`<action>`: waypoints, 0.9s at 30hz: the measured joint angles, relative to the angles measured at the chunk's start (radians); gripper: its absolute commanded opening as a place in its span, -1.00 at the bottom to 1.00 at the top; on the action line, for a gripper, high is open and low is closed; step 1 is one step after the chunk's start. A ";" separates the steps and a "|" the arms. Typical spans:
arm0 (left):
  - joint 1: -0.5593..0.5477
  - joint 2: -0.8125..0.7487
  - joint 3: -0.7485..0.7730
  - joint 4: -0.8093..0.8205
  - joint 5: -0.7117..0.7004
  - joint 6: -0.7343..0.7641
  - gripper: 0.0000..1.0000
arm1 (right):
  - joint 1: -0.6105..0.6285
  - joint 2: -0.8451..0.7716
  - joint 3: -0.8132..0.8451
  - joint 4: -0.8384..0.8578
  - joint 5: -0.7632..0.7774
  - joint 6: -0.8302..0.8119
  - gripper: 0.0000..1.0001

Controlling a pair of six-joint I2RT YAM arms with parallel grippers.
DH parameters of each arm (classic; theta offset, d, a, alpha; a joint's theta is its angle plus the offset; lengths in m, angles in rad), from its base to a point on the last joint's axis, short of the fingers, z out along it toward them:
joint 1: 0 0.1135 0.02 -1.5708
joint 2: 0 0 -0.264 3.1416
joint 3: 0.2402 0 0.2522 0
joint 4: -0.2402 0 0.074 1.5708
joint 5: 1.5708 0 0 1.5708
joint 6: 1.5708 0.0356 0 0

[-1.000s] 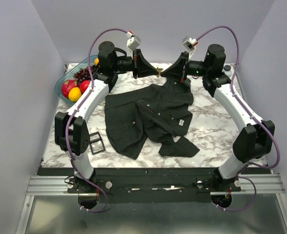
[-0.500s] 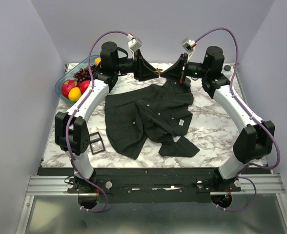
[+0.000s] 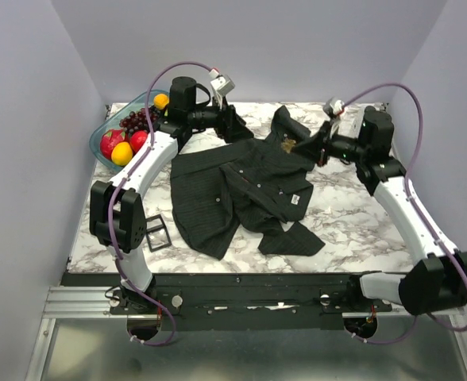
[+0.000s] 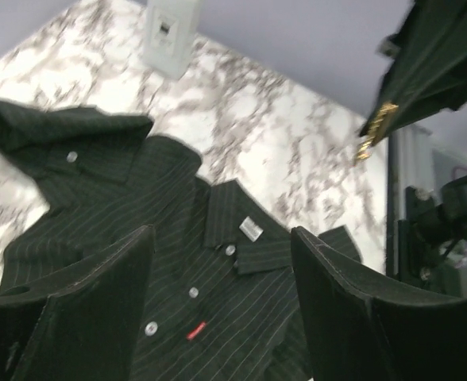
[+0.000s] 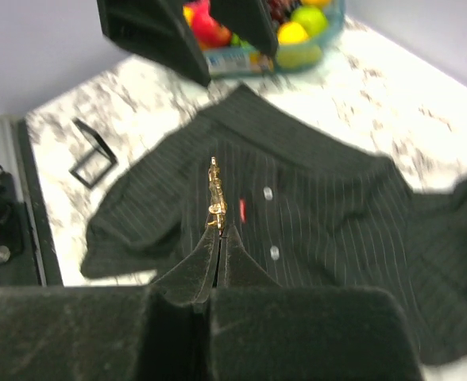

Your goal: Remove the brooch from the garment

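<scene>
The garment (image 3: 241, 186) is a black pinstriped shirt with white buttons, spread flat on the marble table. My right gripper (image 3: 301, 147) hovers over its collar end, shut on the brooch (image 3: 290, 145), a thin gold pin. In the right wrist view the brooch (image 5: 215, 198) sticks out past the pinched fingertips (image 5: 220, 234), clear of the garment (image 5: 321, 206). My left gripper (image 3: 238, 127) stands open at the back left of the shirt with nothing between its fingers (image 4: 353, 309). The left wrist view shows the garment (image 4: 178, 262) below and the brooch (image 4: 374, 131) hanging from the right gripper.
A clear container of fruit (image 3: 118, 135) sits at the back left corner. A black rectangular buckle frame (image 3: 158, 234) lies left of the shirt near the left arm. A white block (image 4: 168, 36) stands at the table's far edge.
My left gripper has opened and come down. My right gripper has swung right and toward the front with the brooch in it. The collar is as it was.
</scene>
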 measured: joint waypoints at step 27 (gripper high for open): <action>0.012 0.060 -0.285 -0.555 -0.418 0.513 0.97 | -0.132 -0.343 -0.395 -0.357 0.254 -0.469 -0.99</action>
